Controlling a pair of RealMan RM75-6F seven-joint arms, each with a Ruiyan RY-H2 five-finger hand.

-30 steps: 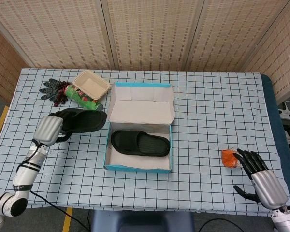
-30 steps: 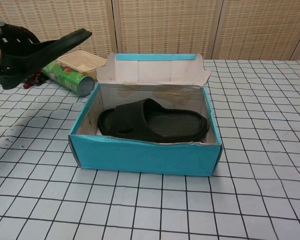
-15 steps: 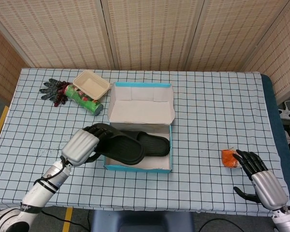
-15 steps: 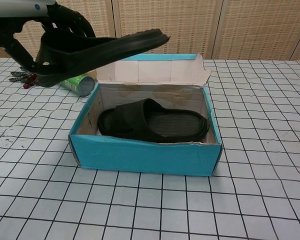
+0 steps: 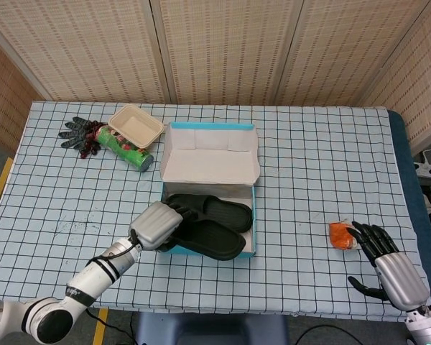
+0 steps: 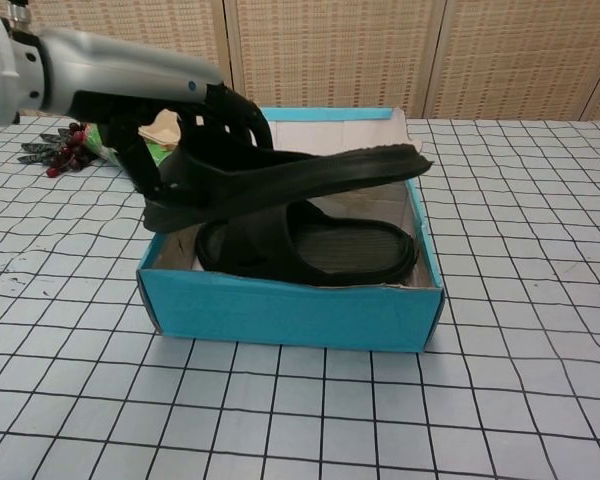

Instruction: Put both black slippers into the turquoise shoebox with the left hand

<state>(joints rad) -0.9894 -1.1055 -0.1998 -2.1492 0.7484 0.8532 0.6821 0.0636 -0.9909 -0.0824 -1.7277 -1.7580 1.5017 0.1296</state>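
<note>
Checkered table (image 5: 309,158), slipper (image 6: 300,180) above shoebox (image 6: 290,310)

The left robot hand (image 6: 185,125) has carried the second slipper (image 6: 290,180) over the shoebox (image 6: 290,310).

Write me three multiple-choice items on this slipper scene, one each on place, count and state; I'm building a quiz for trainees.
1. Where is the held slipper?
A. over the shoebox
B. beside the gloves
C. on the floor

2. How many black slippers show?
A. one
B. two
C. three

3. What is the left hand doing?
A. resting empty
B. gripping a slipper
C. pressing a can

Answers:
1 A, it hangs tilted above the box.
2 B, one lies in the box, one is held.
3 B, its fingers wrap the slipper's strap end.
</note>
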